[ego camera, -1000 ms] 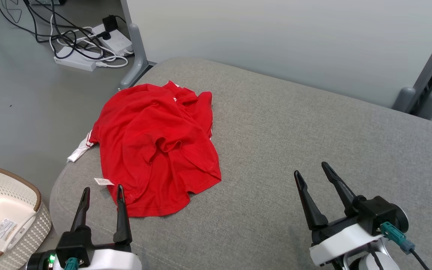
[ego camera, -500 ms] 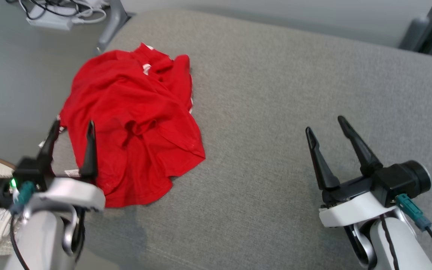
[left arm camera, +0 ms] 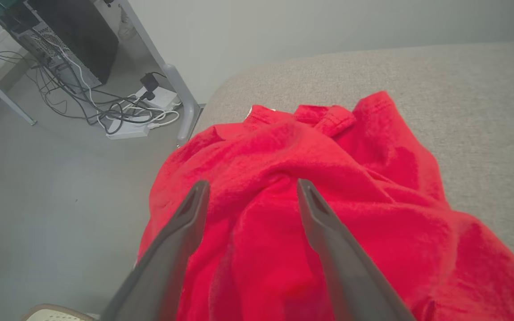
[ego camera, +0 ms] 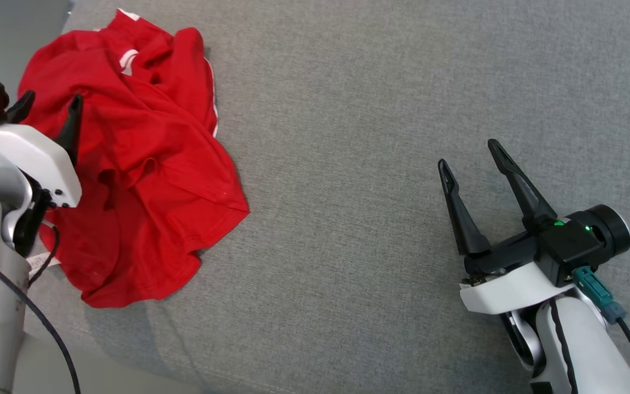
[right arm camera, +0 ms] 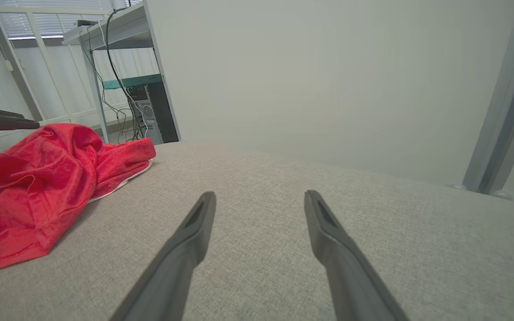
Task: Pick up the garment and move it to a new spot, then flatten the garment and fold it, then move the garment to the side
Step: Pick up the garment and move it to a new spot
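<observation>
One red garment [ego camera: 129, 164] lies crumpled near the left edge of the grey cushioned surface [ego camera: 359, 137]. It is bunched into folds, with a bit of white trim [ego camera: 127, 61] showing at its far end and a small white tag [ego camera: 35, 264] poking out at its near-left side.

My left gripper [ego camera: 54, 97] hangs over the garment's left part, fingers spread wide with nothing between them. From the left wrist view the two fingers straddle a raised ridge of the cloth, though I cannot tell whether the tips touch it.

My right gripper [ego camera: 467, 152] sits well apart from the garment, over bare upholstery on the right. Its fingers are just as wide apart and empty, pointing toward the far edge. In the right wrist view the garment is off to the left, with plain surface between.

Past the surface's far-left corner, the left wrist view gives me grey floor [left arm camera: 38, 200], a metal leg [left arm camera: 182, 104], a white power strip [left arm camera: 127, 129] in a tangle of cables [left arm camera: 83, 107] and a dark computer tower [left arm camera: 76, 40]. A plain pale wall [right arm camera: 328, 67] rises behind the surface.
</observation>
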`<state>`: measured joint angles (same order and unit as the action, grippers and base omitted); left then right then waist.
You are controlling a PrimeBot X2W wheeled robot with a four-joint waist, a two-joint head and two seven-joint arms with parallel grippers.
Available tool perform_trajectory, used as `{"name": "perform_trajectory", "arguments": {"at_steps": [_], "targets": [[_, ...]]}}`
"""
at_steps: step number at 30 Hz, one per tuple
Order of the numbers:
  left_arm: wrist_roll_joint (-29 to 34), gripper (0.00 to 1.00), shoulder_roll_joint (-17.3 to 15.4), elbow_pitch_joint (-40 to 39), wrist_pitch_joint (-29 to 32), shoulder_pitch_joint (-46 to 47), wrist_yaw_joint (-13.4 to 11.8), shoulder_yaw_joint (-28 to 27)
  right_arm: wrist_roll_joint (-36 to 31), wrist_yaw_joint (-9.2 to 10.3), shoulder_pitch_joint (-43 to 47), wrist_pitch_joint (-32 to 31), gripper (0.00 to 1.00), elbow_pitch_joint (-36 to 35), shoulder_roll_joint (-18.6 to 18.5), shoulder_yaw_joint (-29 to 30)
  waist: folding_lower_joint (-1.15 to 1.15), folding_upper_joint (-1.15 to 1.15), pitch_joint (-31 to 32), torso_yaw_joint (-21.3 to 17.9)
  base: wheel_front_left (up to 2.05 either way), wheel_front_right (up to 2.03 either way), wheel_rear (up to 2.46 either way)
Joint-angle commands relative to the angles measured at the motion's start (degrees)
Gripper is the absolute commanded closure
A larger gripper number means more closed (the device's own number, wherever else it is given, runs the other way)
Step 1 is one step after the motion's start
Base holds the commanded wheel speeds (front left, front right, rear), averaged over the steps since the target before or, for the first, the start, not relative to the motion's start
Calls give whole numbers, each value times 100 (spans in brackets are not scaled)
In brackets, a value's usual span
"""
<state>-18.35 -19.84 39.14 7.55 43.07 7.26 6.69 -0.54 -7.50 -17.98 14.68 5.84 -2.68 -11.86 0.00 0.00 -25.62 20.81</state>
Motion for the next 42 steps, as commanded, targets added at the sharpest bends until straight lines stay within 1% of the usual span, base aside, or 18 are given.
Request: {"name": "perform_trajectory", "arguments": {"at_steps": [1, 4, 6, 8, 15, 16, 17, 22, 28, 32, 34, 35, 36, 38, 40, 42], "targets": [[-83, 0, -49, 76, 61, 146, 15, 15, -34, 2, -55, -2, 0, -31, -40, 11, 0, 0, -83, -55, 0, 0, 0], [-339, 0, -35, 388, 287, 403, 21, 70, -72, 2, -62, -43, 0, -67, -38, 33, 0, 0, -192, -83, 0, 0, 0], [-471, 0, -92, 589, 393, 556, 23, 126, -109, 2, -57, -80, 0, -106, -39, -1, 0, 0, -260, -113, 0, 0, 0], [-540, 0, -143, 822, 482, 699, 20, 166, -131, 2, -50, -106, 0, -141, -40, -23, 0, 0, -326, -142, 0, 0, 0], [-742, 0, -160, 1527, 873, 1125, 21, 441, -252, 2, 11, -169, 0, -255, -39, -26, 0, 0, -491, -189, 0, 0, 0], [-805, 13, -163, 1616, 939, 1175, 21, 451, -266, 2, 31, -182, 0, -262, -54, -19, 0, 0, -502, -196, 0, 0, 0], [-826, 100, -181, 1689, 960, 1221, 21, 464, -267, 2, 45, -189, 0, -268, -73, -8, 0, 0, -511, -204, 0, 0, 0], [-938, 100, -283, 1876, 619, 1340, 21, 472, -210, 2, 74, -164, 0, -247, -74, 116, 0, 0, -454, -230, 0, 0, 0], [-1115, 100, -415, 1879, 93, 1417, 22, 454, -131, 2, 86, -78, 0, -128, -49, 90, 0, 0, -153, -249, 0, 0, 0], [-1162, 100, -508, 1694, -359, 1351, 22, 531, -40, 2, 130, -24, 0, 26, -39, 105, 0, 0, 179, -239, 0, 0, 0], [-1234, 100, -577, 1583, -633, 1346, 22, 472, 2, 2, 173, 13, 0, 95, -36, 112, 0, 0, 366, -222, 0, 0, 0], [-1217, 100, -599, 1538, -758, 1347, 22, 463, 35, 3, 203, 21, 0, 136, -34, 111, 0, 0, 471, -212, 0, 0, 0], [-1217, 100, -599, 1538, -758, 1347, 22, 463, 35, 3, 203, 21, 0, 136, -34, 111, 0, 0, 471, -212, 0, 0, 0], [-1174, 100, -624, 1379, -1037, 1356, 15, 468, 155, 2, 254, 35, 0, 179, -34, 116, 0, 0, 668, -192, 0, 0, 0], [-1158, 100, -613, 1188, -1283, 1384, 8, 454, 230, 2, 297, 53, 0, 221, -35, 135, 0, 0, 840, -174, 0, 0, 0], [-1372, 100, -513, 955, -1496, 1392, 11, 335, 319, 2, 353, 65, 0, 270, -34, 162, 0, 0, 1010, -160, 0, 0, 0]]}}
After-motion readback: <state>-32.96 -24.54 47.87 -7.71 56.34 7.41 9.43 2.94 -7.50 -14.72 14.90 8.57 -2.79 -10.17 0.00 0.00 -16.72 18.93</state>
